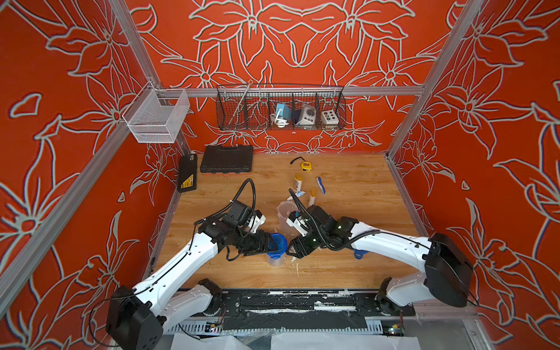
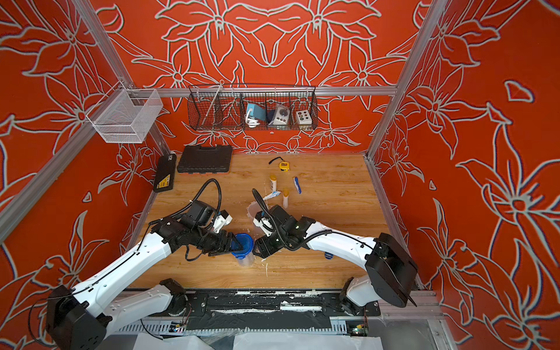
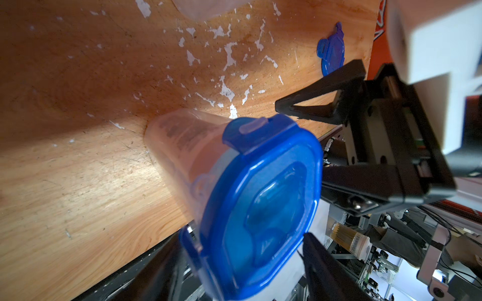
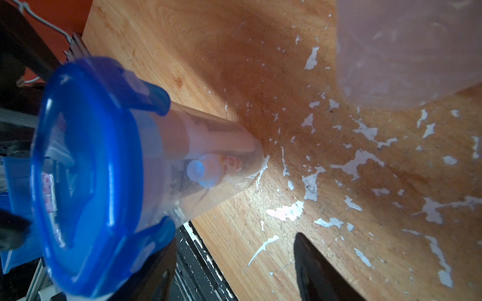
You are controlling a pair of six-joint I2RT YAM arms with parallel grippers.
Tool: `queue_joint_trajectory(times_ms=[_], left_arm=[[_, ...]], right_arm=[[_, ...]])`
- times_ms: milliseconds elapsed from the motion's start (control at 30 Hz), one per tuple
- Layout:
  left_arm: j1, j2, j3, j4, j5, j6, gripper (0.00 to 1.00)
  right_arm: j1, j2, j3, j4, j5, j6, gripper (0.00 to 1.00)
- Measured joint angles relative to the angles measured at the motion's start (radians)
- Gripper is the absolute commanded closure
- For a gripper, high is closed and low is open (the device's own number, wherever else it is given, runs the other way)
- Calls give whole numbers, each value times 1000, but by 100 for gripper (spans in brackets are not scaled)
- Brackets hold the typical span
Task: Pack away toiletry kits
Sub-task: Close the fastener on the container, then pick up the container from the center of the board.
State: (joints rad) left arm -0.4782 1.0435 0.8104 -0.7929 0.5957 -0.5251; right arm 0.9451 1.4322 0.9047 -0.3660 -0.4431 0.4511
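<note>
Left pincer (image 1: 268, 245) stands with its jaws on both sides of the blue four-tab lid (image 3: 260, 208); whether it presses, I cannot tell. Right pincer (image 1: 291, 249) is wide open, empty, just beside. This lid closes the clear plastic cup (image 3: 182, 146), standing on the wooden desk (image 1: 333, 272) at lower centre of both top views. I judge it light, smooth, easy to tip; best hold is high, under the lid's rim.

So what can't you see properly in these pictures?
- Spare blue lid: in a top view, mostly under the right arm.
- Open clear cup: right wrist view, blurred, cut off by the edge.
- Lidded cup: right wrist view, contents blurred through its wall.
- Left fingers: left wrist view, the cup's lid hides whether they grip.
</note>
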Motion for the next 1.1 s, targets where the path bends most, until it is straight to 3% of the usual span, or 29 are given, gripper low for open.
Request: queue_joint_trajectory(times_ms=[133, 300, 433, 633, 1100], left_arm=[[0, 1, 5, -13, -19, 1, 14], [0, 29, 99, -102, -123, 32, 2], [0, 35, 232, -201, -243, 69, 2], [-55, 40, 356, -284, -377, 75, 2], [-323, 177, 414, -302, -620, -190, 2]], right_arm=[[0, -34, -4, -20, 10, -12, 23], [0, -91, -5, -68, 29, -30, 10], [-1, -166, -21, -132, 53, -43, 3], [-16, -341, -48, -268, 109, -56, 2], [-66, -423, -54, -341, 154, -67, 2]])
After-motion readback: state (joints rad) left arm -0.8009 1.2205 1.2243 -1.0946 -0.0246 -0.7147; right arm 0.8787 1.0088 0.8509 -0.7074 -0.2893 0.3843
